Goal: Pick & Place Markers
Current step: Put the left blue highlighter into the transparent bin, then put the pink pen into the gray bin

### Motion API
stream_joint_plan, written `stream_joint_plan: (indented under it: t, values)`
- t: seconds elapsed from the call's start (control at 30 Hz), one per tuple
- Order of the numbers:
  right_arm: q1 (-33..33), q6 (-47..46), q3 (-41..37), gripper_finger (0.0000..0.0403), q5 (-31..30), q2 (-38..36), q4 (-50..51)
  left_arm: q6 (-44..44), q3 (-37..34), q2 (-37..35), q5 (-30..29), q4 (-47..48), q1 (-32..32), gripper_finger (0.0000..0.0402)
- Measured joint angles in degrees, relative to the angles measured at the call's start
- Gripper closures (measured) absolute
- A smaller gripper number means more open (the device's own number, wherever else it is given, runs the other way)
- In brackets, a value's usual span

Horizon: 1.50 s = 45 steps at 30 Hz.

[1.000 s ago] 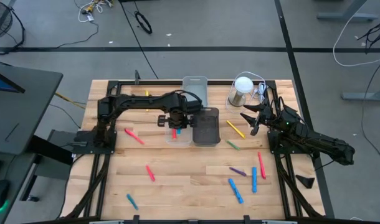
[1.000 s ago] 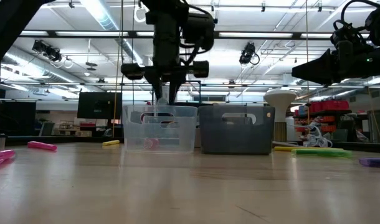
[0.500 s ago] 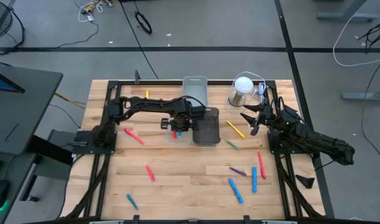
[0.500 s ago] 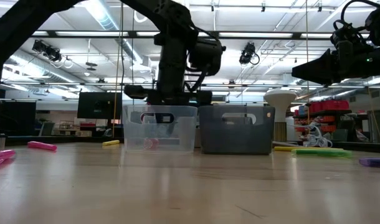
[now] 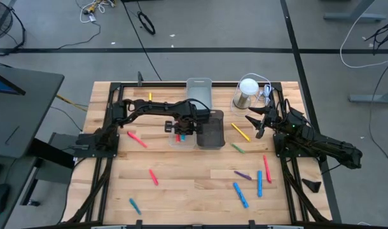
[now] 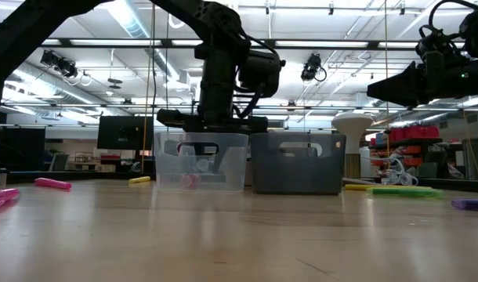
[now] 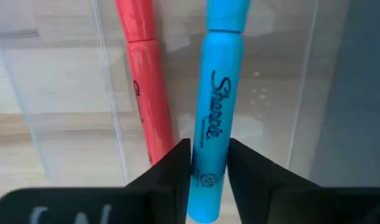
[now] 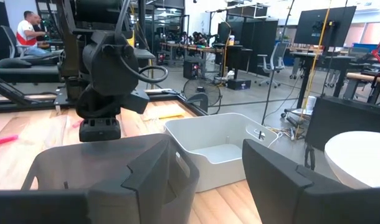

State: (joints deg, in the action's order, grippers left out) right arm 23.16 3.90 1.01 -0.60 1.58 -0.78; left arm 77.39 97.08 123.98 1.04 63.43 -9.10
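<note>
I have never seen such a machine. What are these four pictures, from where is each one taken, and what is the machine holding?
These are four cameras on one robot with two dark arms at a wooden table. One camera looks straight down, one looks level across the tabletop, and one sits on each arm's wrist.

The left gripper reaches down into a clear bin. Its wrist camera shows a blue marker between its two fingers, beside a red marker lying in the bin. Whether the fingers grip the blue marker or have let go, I cannot tell.

The right gripper waits open and empty, above the table near a dark bin.

More markers in several colours lie scattered on the table.
</note>
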Motion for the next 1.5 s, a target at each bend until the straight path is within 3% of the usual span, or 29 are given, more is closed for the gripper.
stream_joint_plan:
  t: [0.4,0.77,1.1,1.5]
  values:
    - [0.01,0.0,-0.02,0.0195,0.0,0.0,0.0,-0.11,0.0,0.0,0.09,-0.82,-0.04,0.022]
    - [0.01,0.0,-0.02,0.0195,0.0,0.0,0.0,-1.04,0.0,-0.42,0.08,-0.82,-0.09,0.0216]
    - [0.0,0.0,-0.02,0.0195,0.0,0.01,0.0,-1.31,0.0,-6.66,-3.4,-0.43,1.03,0.0216]
    - [0.0,0.01,-0.01,0.0195,0.0,0.0,0.0,-1.12,0.0,-11.92,-1.39,-0.39,5.18,0.0216]
